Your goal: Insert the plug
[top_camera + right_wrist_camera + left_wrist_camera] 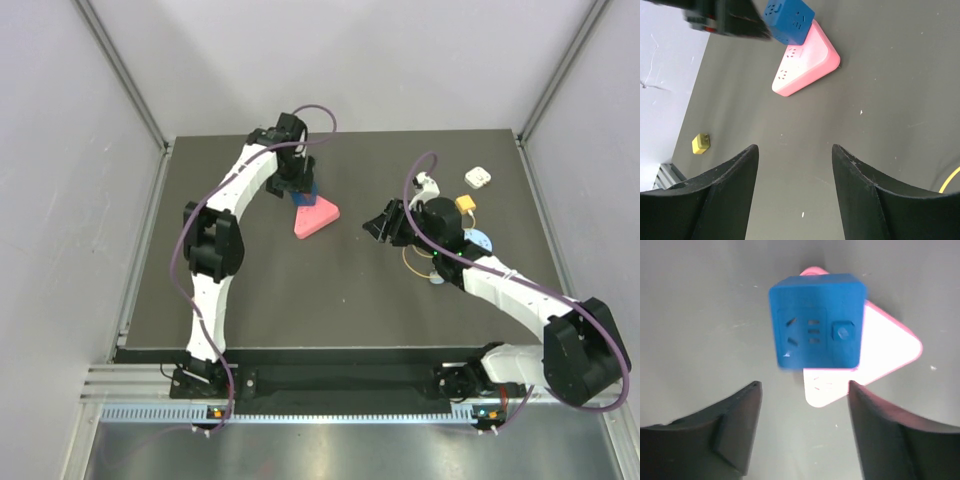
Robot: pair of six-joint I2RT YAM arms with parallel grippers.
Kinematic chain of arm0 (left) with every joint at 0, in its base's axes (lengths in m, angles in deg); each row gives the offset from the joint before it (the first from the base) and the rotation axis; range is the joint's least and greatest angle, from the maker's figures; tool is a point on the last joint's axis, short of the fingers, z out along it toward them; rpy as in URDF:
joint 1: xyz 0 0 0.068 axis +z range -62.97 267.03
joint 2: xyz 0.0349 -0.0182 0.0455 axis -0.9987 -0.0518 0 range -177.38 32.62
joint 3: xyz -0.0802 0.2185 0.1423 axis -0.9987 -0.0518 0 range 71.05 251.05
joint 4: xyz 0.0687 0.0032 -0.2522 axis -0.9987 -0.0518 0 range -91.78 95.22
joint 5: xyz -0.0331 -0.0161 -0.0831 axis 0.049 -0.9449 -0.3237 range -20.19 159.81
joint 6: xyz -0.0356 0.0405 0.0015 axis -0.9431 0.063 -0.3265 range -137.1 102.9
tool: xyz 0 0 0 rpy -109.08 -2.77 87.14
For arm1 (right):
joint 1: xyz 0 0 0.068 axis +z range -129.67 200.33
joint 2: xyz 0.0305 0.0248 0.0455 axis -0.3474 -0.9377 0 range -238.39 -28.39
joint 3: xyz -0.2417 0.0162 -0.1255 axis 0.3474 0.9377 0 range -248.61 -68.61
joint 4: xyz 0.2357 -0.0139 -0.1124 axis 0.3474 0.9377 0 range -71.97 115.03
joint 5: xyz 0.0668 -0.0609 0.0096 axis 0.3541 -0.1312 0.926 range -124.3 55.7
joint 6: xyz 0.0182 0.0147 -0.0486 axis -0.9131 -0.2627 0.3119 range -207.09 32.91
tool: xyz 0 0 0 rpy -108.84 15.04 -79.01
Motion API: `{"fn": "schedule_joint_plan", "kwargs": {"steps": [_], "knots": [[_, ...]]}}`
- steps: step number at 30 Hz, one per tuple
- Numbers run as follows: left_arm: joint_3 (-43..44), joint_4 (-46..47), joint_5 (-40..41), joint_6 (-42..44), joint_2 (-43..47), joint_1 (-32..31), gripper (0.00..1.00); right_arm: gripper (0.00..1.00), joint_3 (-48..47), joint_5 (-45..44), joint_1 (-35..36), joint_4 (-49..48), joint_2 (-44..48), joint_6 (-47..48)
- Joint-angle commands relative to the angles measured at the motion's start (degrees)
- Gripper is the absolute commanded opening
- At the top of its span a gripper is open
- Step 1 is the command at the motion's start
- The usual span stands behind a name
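Left claw [805, 386] is hanging over the far end of the pink power strip [805, 60], fingers spread wide, gripping nothing. A blue socket cube [815, 322] is sitting just past its fingertips and overlapping that end of the strip. In the left wrist view the cube's socket face is pointing up at the camera. Can't tell whether the cube is seated on the strip or only resting against it.

Right claw [795, 147] is hovering over bare surface [300, 300] to the right of the strip, well apart from it and aiming toward it. Its fingers are also spread, with nothing between them.

The plug [465, 204] is not being held. It is lying on the surface far to the right of the strip, beyond the right claw and next to the right arm's wrist. Its yellow wire [949, 179] is looping out from under that arm, and a short arc of it is showing at the edge of the right wrist view.

A white square block [478, 178] is sitting just past the plug, farther from the strip. A light-blue disc [482, 240] is lying on the near side of the plug, close to the right forearm.

The strip's visible sockets are showing nothing plugged in.
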Motion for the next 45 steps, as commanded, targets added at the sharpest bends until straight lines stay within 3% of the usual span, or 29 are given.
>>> {"fn": "schedule_joint_plan", "kwargs": {"steps": [1,3,4,6,7,18,23,33,34,37,39,42,45], "knots": [[3.2,-0.3,0.7,-0.3,8.1,0.3,0.72,0.61,-0.1,-1.0,0.4,-0.9,2.0,0.7],[3.4,1.0,0.8,-0.9,9.8,0.4,0.64,0.61,-0.1,-1.0,0.4,-1.0,2.0,0.7],[2.8,1.9,0.9,-1.0,10.3,0.5,0.38,0.61,-0.2,-1.0,0.4,-1.2,1.9,0.7],[1.7,5.3,1.2,-1.7,11.8,0.6,0.19,0.61,-0.2,-0.8,0.4,-1.5,1.6,0.5],[0.5,6.3,1.1,-1.7,12.0,0.7,0.00,0.61,-0.3,-0.7,0.4,-1.5,1.6,0.5],[-6.3,15.0,-2.4,-0.6,6.2,1.9,0.00,0.60,-0.3,-0.4,0.6,-1.6,1.5,0.9],[-6.4,12.0,-5.6,-0.3,2.2,2.0,0.00,0.59,-0.8,-0.3,0.6,-1.0,1.2,1.3],[-5.4,12.4,1.9,0.0,10.2,2.0,0.00,0.59,-0.6,-0.7,1.4,-1.4,0.4,0.8],[-5.1,11.2,3.0,-0.3,10.9,1.9,0.00,0.59,-0.4,-0.7,1.5,-1.5,0.1,0.9],[-6.9,8.4,12.0,-2.7,14.8,2.0,0.35,0.60,0.5,-0.6,2.1,-1.4,0.5,1.5],[-9.9,8.0,23.2,-7.2,19.2,2.3,0.52,0.61,1.3,-0.5,2.2,-1.6,1.1,2.2],[-17.8,7.4,26.0,-14.0,25.7,4.6,0.71,0.65,3.3,-0.2,2.3,-2.7,2.2,2.2],[-26.2,6.9,24.1,-21.7,32.7,8.7,0.74,0.71,5.1,0.8,2.6,-3.7,3.5,2.2]]}}
